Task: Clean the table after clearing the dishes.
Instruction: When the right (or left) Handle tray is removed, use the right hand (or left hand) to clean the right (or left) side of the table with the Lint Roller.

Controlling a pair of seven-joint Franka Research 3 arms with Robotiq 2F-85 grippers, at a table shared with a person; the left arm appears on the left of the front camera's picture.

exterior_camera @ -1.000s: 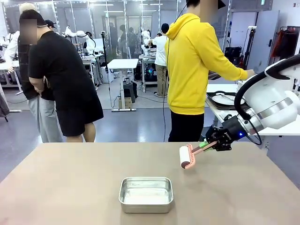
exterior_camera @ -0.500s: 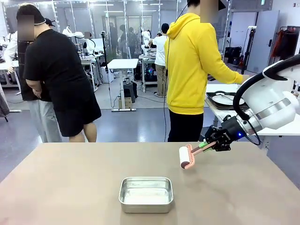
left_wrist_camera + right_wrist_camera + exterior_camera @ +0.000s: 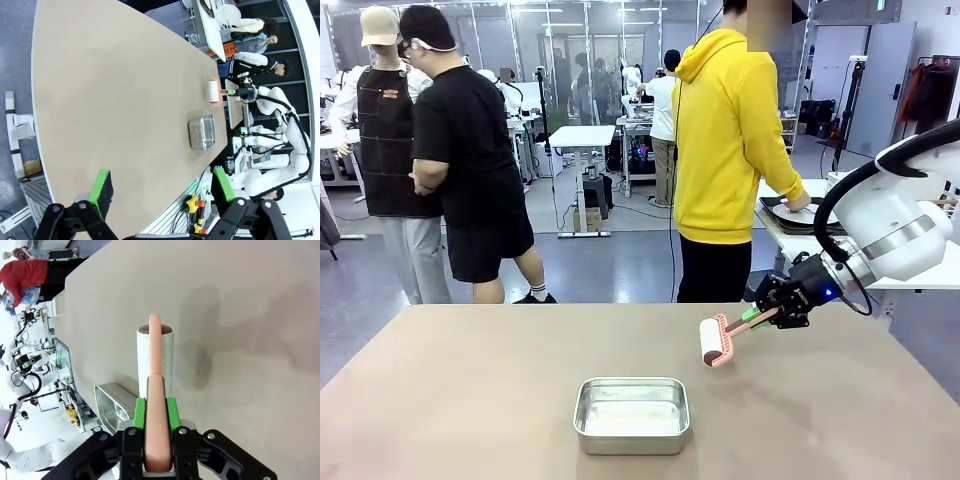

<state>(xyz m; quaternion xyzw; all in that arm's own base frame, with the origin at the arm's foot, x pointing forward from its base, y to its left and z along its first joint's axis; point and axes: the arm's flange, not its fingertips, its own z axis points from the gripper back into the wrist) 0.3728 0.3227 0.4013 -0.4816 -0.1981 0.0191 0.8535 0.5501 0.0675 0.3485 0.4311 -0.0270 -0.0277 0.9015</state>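
The taupe table (image 3: 470, 400) stretches across the front view. My right gripper (image 3: 772, 316) is shut on the pink handle of a lint roller (image 3: 712, 342), whose white roll hangs low over the table right of centre; I cannot tell whether it touches. In the right wrist view the roller (image 3: 155, 357) points straight out from the green pads (image 3: 140, 412) of my right gripper (image 3: 155, 412). My left gripper (image 3: 162, 187) stands open, high above the table's edge (image 3: 100, 100). One of the dishes (image 3: 798, 213), a white plate on a dark tray, lies on the white side table.
A small steel pan (image 3: 631, 414) sits near the table's front middle, also seen as the pan (image 3: 202, 132). A person in a yellow hoodie (image 3: 725, 150) stands behind the table right of centre with a hand at the tray. Two more people stand at the back left.
The roller has shifted slightly left and down with my right gripper. The person in yellow has lowered a hand onto the tray. The people at the back left have straightened up.
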